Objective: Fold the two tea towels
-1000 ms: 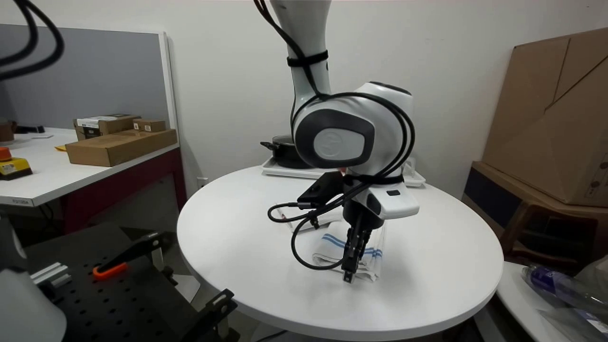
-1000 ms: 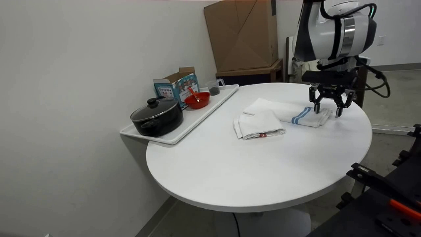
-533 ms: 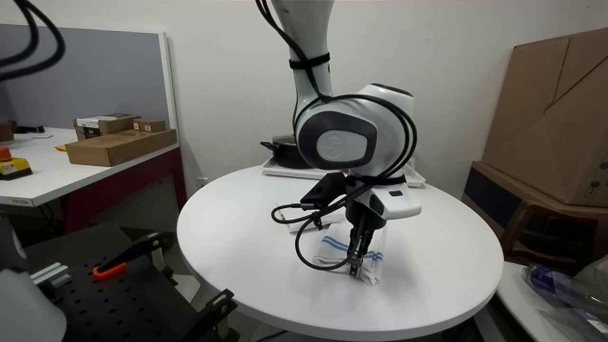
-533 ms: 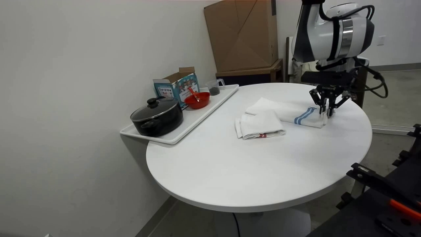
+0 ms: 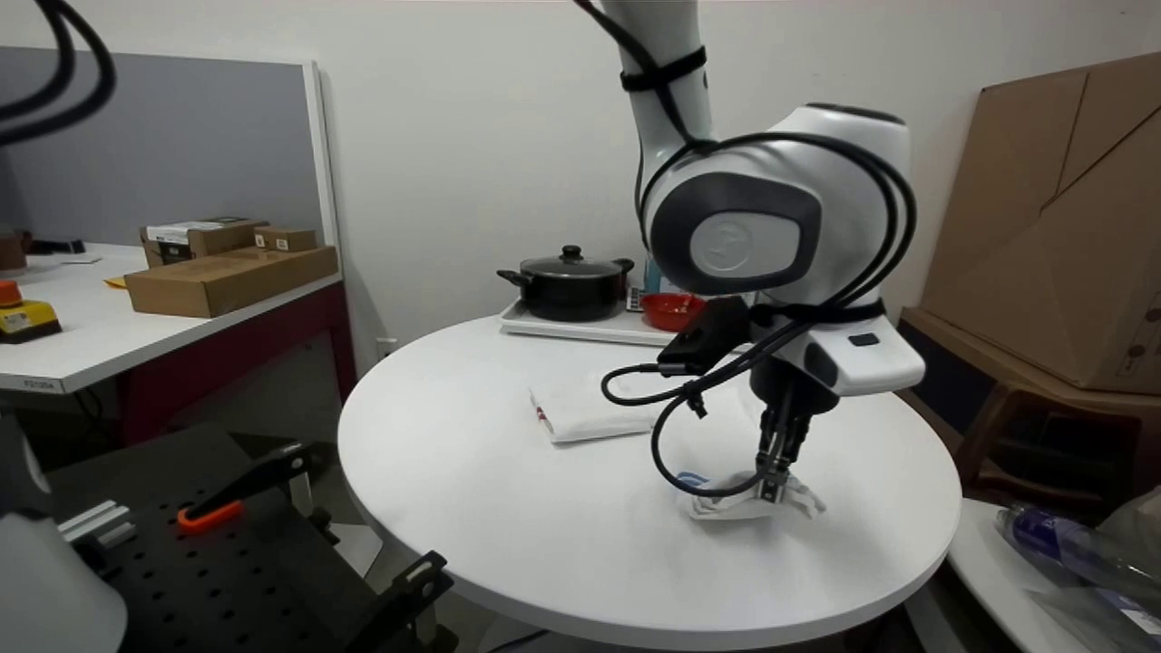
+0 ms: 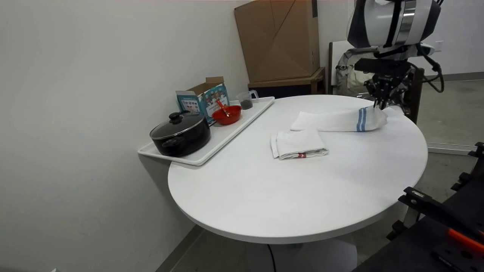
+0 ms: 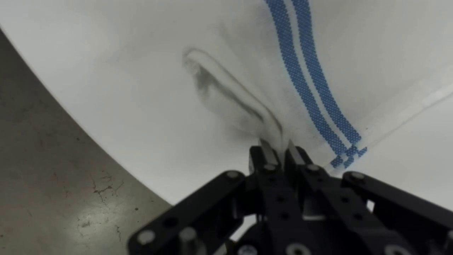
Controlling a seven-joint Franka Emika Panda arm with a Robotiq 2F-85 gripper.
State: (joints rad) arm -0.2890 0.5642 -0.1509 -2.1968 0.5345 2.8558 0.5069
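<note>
Round white worktop (image 6: 287, 204) by a pale wall (image 6: 94, 113); seen in an exterior view, white tray (image 6: 221, 137) at 10 o'clock with black pot (image 6: 185, 138) and red bowl (image 6: 227, 118). Blue-striped tea towel (image 6: 329, 122) at 1 o'clock; gripper (image 7: 280, 150) narrow, pinching its striped end, cloth bunched at the grip. Red-marked tea towel (image 6: 298, 143) just beside, at the blue one's 8 o'clock, folded in layers; can't tell if they touch.
</note>
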